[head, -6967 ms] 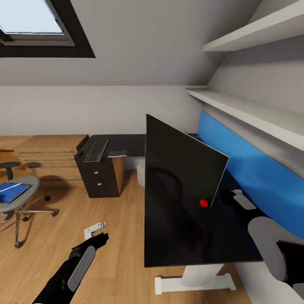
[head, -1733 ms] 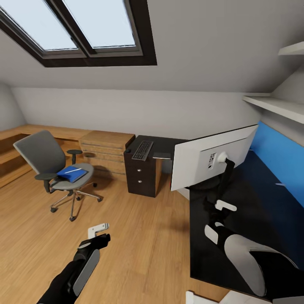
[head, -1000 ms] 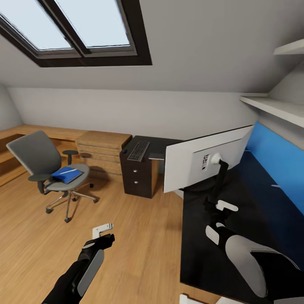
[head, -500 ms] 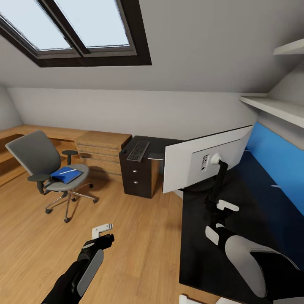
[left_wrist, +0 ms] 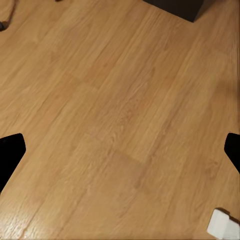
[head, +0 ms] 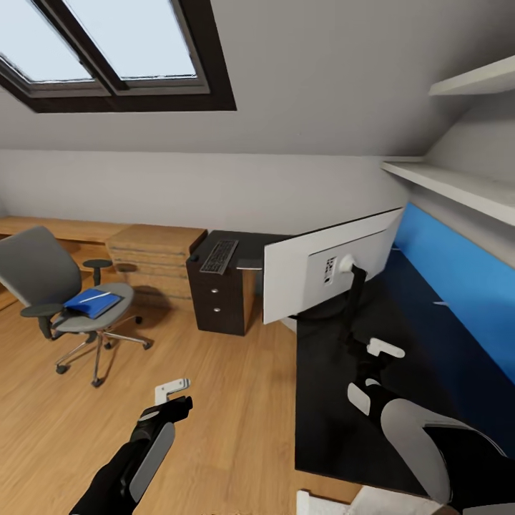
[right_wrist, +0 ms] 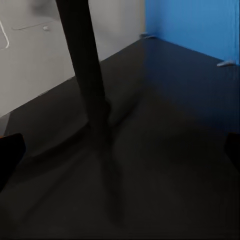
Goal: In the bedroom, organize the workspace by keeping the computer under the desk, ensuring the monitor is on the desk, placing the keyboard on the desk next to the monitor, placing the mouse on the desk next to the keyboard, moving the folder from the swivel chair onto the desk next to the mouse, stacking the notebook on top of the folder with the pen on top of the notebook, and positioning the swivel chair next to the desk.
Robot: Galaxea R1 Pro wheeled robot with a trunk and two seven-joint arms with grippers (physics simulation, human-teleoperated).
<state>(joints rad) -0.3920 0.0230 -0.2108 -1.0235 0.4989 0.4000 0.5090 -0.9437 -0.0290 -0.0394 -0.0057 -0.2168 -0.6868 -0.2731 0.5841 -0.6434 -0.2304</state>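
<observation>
The monitor (head: 325, 272) stands on the desk (head: 329, 422) with its white back toward me. My right gripper (head: 368, 355) hovers open just short of its black stand (right_wrist: 90, 85), fingertips wide apart (right_wrist: 121, 152). The keyboard (head: 219, 255) lies on the desk's far dark end. The swivel chair (head: 43, 275) stands apart at the left, carrying the blue folder (head: 89, 303) with a thin white pen (head: 99, 295) on it. My left gripper (head: 175, 395) hangs open over the wood floor (left_wrist: 120, 120). Computer is out of view; mouse and notebook lie beside the keyboard.
A dark drawer unit (head: 214, 307) holds up the desk's far end, beside low light-wood cabinets (head: 154, 254). A blue back panel (head: 458, 286) and white shelves (head: 443, 182) line the right wall. Open wood floor (head: 214, 400) lies between chair and desk.
The head view has swung right, so chair, cabinets and monitor sit further left in the picture. Seven seconds ago the monitor's black screen faced me; its back does now. Both arms look unmoved.
</observation>
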